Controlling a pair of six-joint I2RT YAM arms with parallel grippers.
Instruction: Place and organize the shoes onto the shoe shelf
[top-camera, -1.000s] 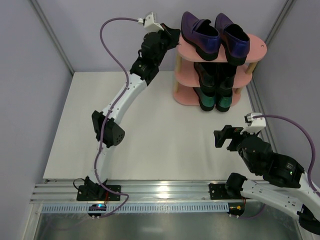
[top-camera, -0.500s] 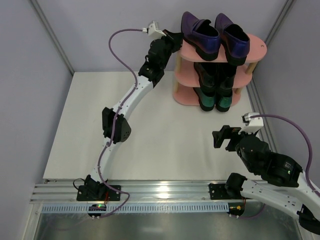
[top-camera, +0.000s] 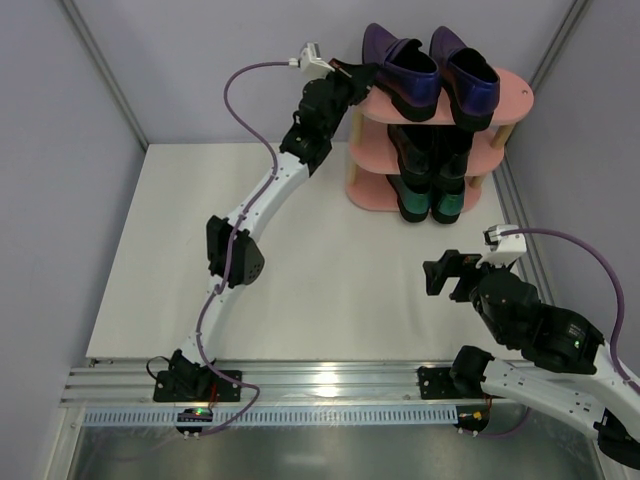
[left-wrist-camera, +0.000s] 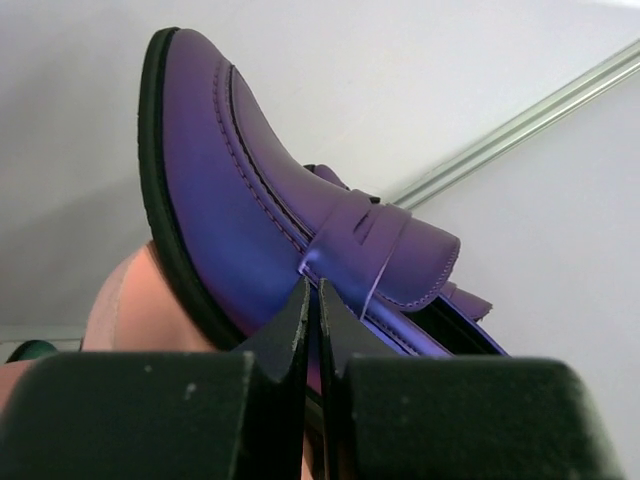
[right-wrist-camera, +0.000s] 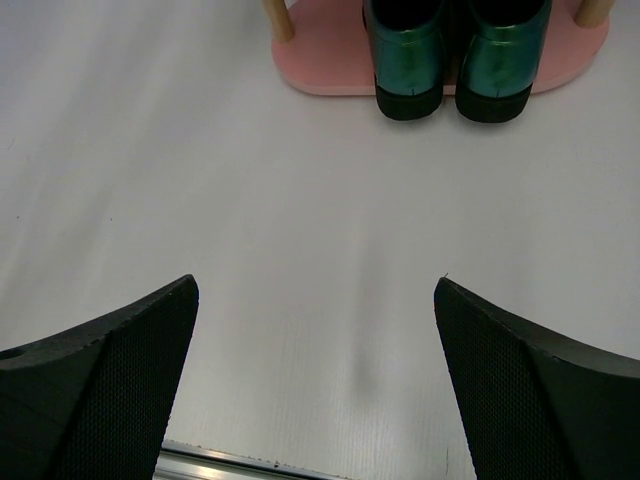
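Purple pair (top-camera: 400, 62) atop the shoe shelf (top-camera: 515, 95), black pair (top-camera: 425, 150) mid-tier, green pair (top-camera: 430, 200) lowest. Left gripper (top-camera: 362, 72) closed tight at the shelf's top left; right gripper (top-camera: 437, 275) spread wide, well in front.

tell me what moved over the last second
The left arm stretched farther toward the top tier of the shoe shelf, bringing its shut jaws up to the side of the left purple shoe. Nothing was gripped or released. The other shoes, shelf and open-jawed right arm stayed put.
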